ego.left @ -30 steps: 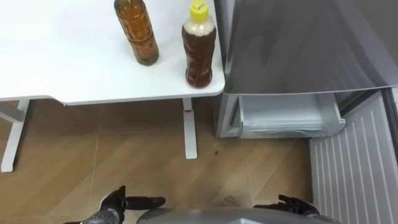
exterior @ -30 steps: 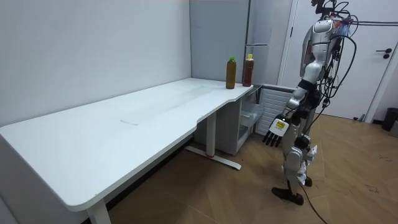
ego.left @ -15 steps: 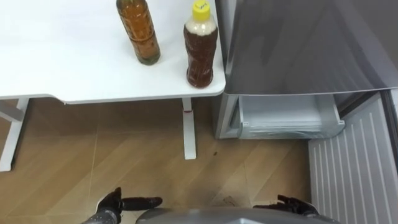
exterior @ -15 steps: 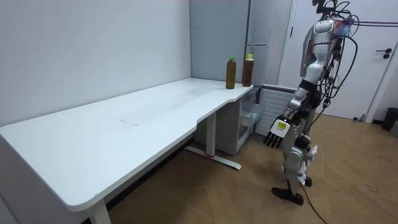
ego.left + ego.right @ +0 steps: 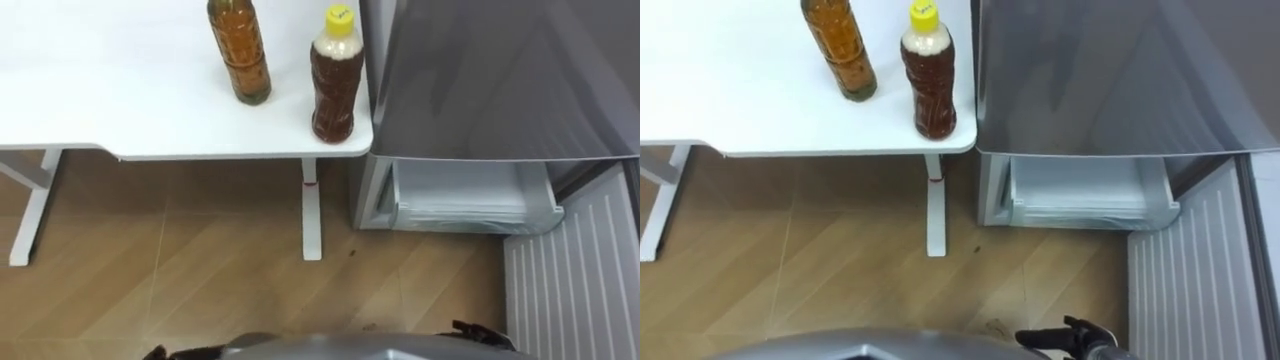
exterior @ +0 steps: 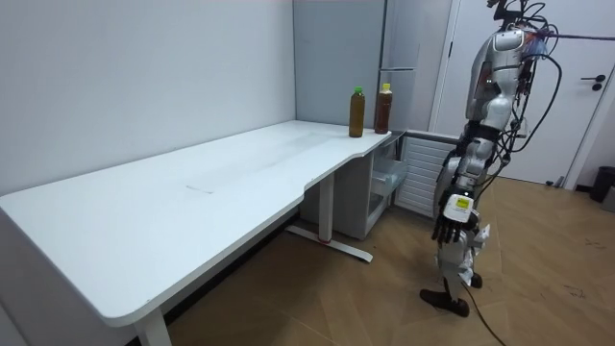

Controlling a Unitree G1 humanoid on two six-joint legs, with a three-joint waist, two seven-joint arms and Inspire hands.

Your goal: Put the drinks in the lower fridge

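Beside the fridge (image 5: 500, 80), on the table (image 5: 120, 100) corner that almost meets it, both drinks stand upright: the yellow-capped bottle (image 5: 336, 80) nearest the fridge, the amber bottle (image 5: 240, 45) just beyond it, farther from the fridge. Neither is held. My left hand (image 6: 450, 219) hangs at my side, fingers slack and straight; the right hand (image 5: 1070, 340) sits low before the fridge, fingers stretched out, empty. I judge the step is reaching for the nearer bottle: wrap it at the waist, lift straight up, then lower it into the open drawer (image 5: 470, 195) at the fridge's foot. The tabletop is bare white; the floor (image 5: 200, 250) is wood.
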